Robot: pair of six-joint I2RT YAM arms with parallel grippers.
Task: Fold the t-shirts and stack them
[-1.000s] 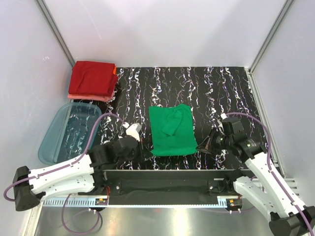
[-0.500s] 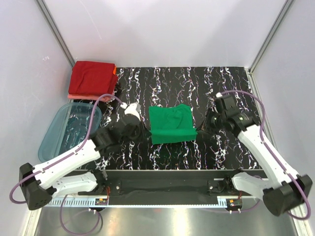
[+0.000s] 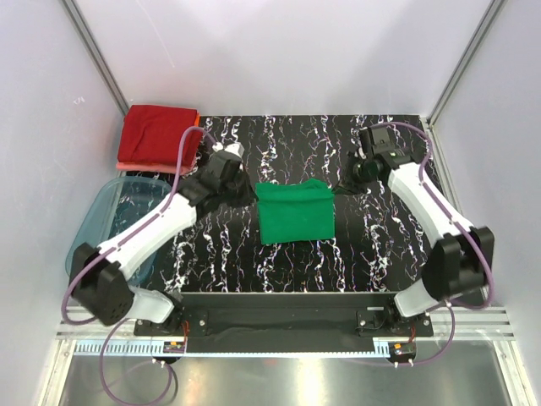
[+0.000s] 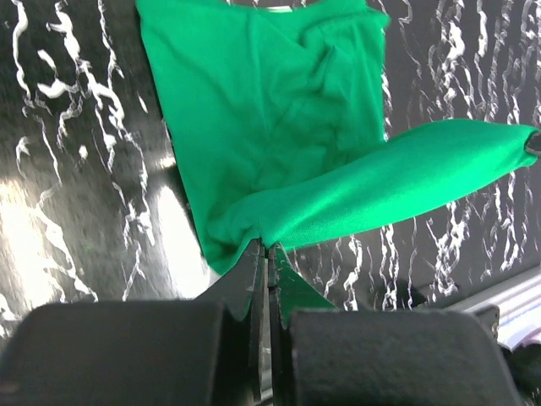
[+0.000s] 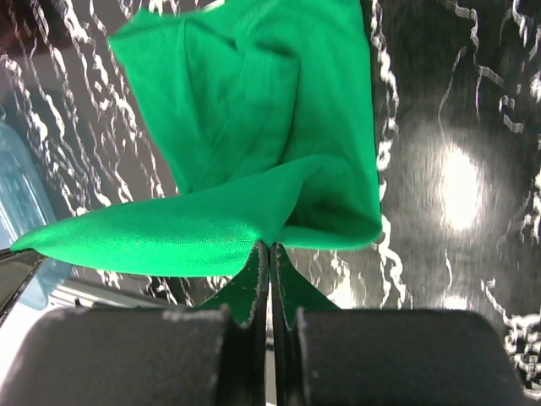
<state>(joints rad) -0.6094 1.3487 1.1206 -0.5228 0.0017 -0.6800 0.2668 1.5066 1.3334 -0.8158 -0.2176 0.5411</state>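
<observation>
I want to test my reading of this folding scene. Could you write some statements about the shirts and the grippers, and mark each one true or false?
1. The left gripper and the right gripper each pinch an edge of the green t-shirt. True.
2. The green t-shirt lies inside the blue tub. False: it is on the table, to the right of the tub.
3. The folded stack in the far left corner has dark red cloth on top. True.
4. The right gripper is open and holds nothing. False: it is shut on the green cloth.
</observation>
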